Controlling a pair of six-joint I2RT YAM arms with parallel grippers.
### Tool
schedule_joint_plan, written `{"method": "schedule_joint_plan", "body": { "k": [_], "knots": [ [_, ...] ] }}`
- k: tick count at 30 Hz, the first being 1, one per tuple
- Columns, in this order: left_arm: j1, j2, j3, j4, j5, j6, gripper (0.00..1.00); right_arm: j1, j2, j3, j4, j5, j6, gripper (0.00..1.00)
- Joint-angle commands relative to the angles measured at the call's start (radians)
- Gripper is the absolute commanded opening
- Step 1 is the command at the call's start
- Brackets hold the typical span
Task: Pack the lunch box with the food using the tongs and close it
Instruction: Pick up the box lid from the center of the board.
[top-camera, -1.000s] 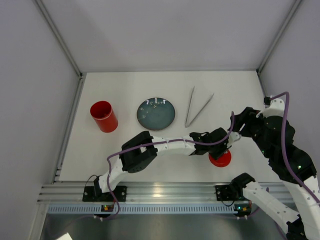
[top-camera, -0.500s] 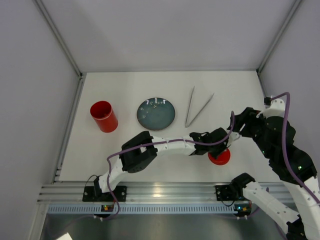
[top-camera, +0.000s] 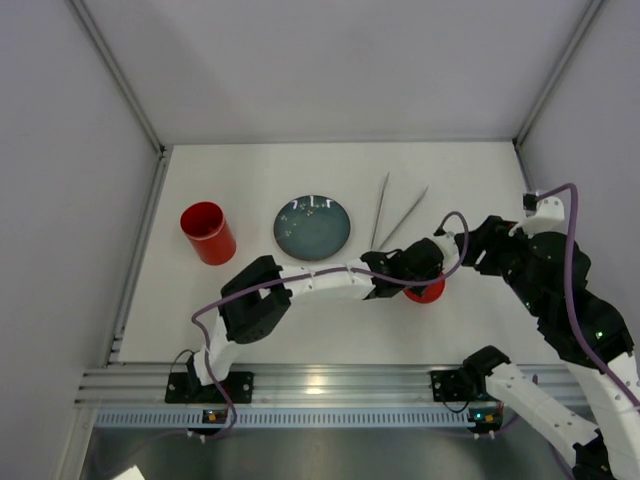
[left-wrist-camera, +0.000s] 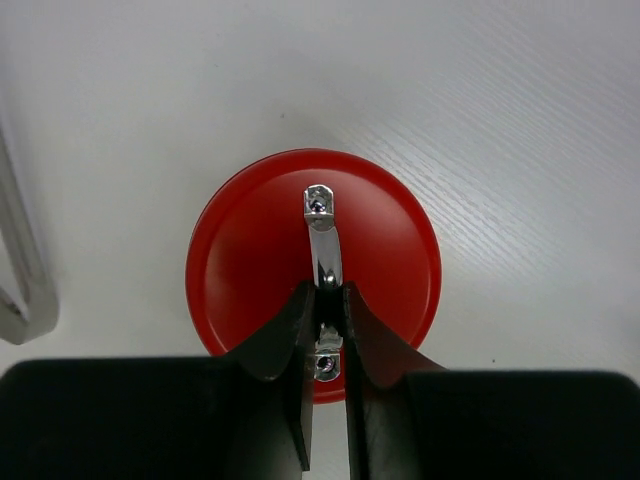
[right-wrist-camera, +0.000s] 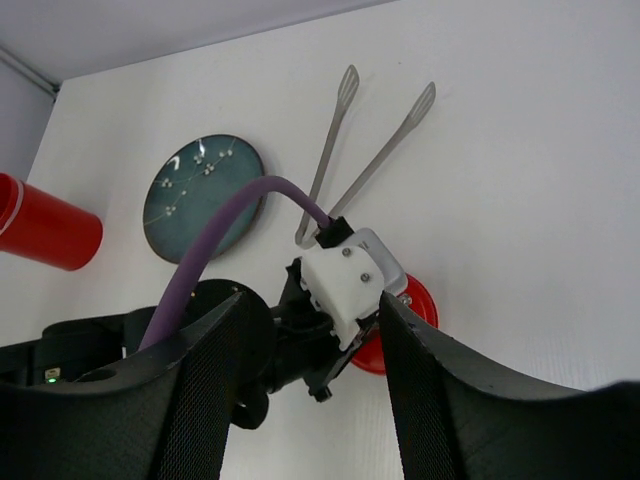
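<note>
Left gripper (left-wrist-camera: 325, 300) pinches one lid (left-wrist-camera: 250, 260) — one lunch box (top-camera: 208, 233), one tongs (top-camera: 380, 212).

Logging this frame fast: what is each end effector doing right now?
Left end effector: closed on the metal handle of the red lid.
Right end effector: open, holding nothing.

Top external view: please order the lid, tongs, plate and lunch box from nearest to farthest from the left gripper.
1. Lid, held by the left gripper.
2. Tongs, just behind.
3. Plate, further left.
4. Lunch box, far left.
</note>
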Motion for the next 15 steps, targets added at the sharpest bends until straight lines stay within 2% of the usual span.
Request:
{"method": "schedule_joint_plan", "body": {
  "k": [1, 6, 11, 15],
  "knots": [
    [0.019, -0.109, 0.021, 0.010, -0.072, -0.014, 0.00, 0.012, 0.015, 0.035, 0.002, -0.046, -0.020, 0.55],
    [0.054, -0.145, 0.031, -0.029, -0.138, -0.043, 0.00, 0.012, 0.044, 0.046, 0.005, -0.086, -0.033, 0.54],
    [0.095, -0.204, 0.033, -0.081, -0.265, -0.094, 0.00, 0.012, 0.054, 0.052, 0.003, -0.089, -0.040, 0.54],
    [0.149, -0.312, 0.032, -0.161, -0.325, -0.150, 0.00, 0.012, 0.060, 0.055, 0.009, -0.097, -0.040, 0.54]
  ]
}}
